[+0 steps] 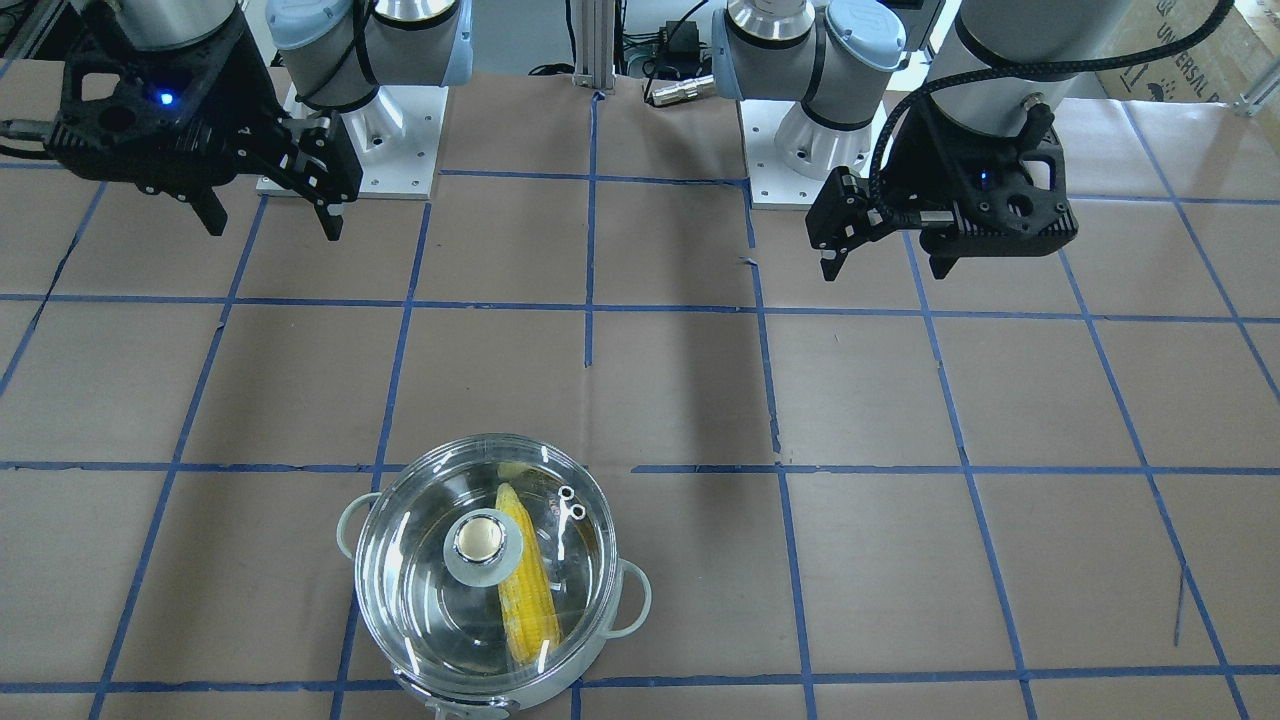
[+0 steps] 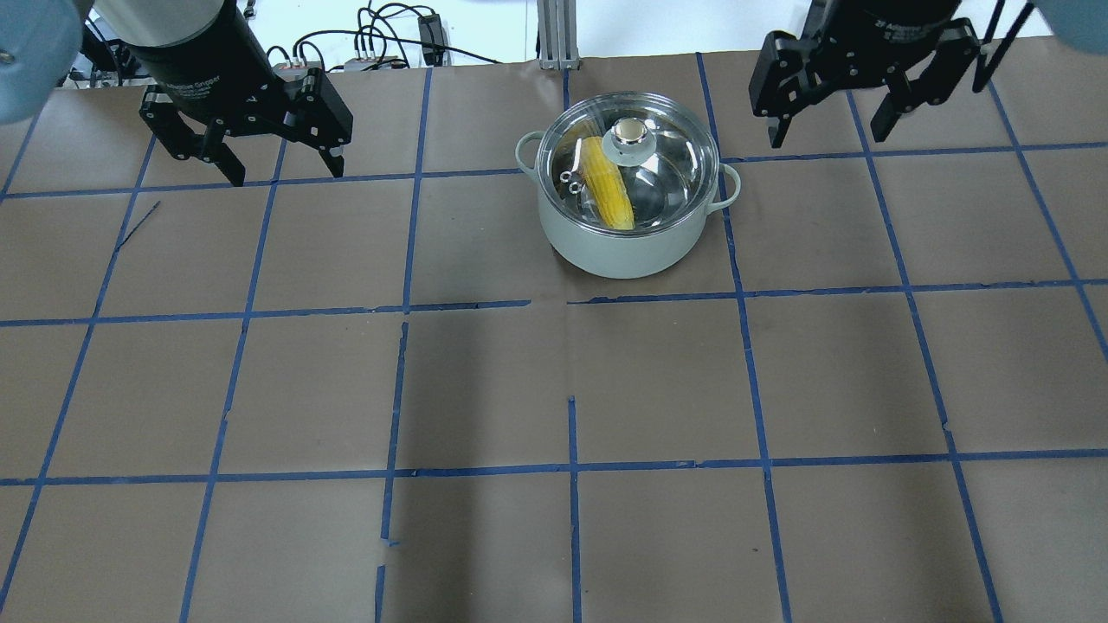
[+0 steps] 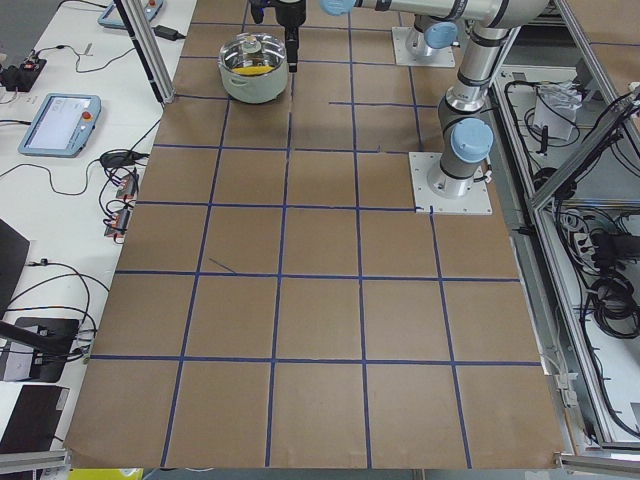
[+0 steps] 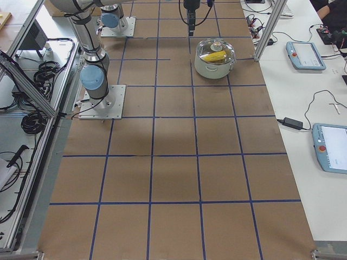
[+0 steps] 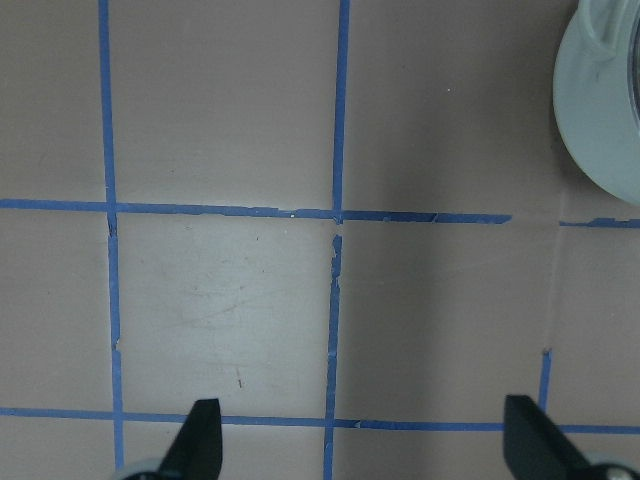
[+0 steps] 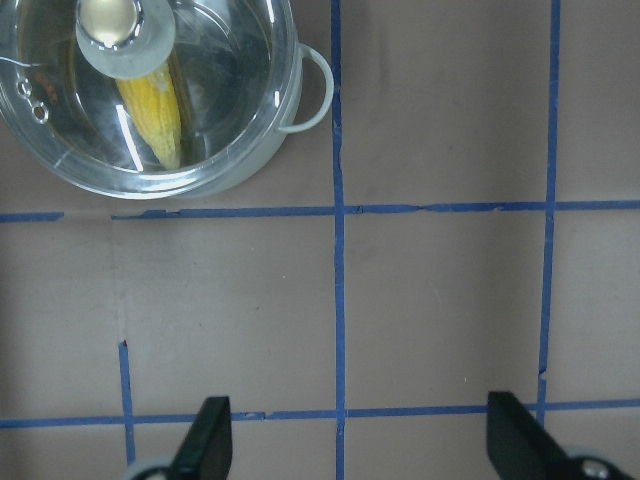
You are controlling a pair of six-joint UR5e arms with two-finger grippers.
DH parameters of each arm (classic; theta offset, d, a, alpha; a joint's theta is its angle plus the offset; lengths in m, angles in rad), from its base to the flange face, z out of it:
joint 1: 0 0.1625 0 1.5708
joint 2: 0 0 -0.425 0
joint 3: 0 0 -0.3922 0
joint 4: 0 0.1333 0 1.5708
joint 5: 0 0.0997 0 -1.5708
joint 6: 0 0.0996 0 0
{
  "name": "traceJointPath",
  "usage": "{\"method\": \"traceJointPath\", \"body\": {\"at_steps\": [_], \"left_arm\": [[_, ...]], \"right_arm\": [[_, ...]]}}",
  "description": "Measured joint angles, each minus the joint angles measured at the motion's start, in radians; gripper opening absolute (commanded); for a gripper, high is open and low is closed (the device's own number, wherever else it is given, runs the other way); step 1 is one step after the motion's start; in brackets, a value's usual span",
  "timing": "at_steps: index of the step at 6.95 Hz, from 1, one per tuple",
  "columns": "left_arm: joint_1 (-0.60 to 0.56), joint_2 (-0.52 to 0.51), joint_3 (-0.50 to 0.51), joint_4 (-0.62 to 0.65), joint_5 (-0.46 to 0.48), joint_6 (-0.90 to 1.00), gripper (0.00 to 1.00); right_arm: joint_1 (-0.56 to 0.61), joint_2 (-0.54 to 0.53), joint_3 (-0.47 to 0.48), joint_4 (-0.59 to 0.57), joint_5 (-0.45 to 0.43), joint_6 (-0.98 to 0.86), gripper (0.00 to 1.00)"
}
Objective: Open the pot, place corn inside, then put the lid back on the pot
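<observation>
Robot lab: taped-grid table (image 2: 485,389), teach pendants (image 4: 306,54)

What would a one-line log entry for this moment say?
corn: inside pot | lid: on pot | left gripper: open, empty, away from pot | right gripper: open, empty, away from pot | task: looks done

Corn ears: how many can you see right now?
1. The corn lies inside the pot, under the closed glass lid. The pot's inside shows through the glass, and I see no second ear there.
</observation>
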Motion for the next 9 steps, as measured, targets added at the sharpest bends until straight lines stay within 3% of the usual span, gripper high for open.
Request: {"method": "traceJointPath", "body": {"at_steps": [2, 9], "left_arm": [[0.0, -0.001, 0.0, 0.0, 0.001, 0.0, 1.0], [0.0, -0.001, 0.0, 0.0, 0.002, -0.002, 1.0]], "right_arm": [[-0.002, -0.088, 0.092, -0.029, -0.007, 0.002, 0.91], [0.004, -0.113, 0.109, -0.071, 0.001, 0.002, 0.91]]}}
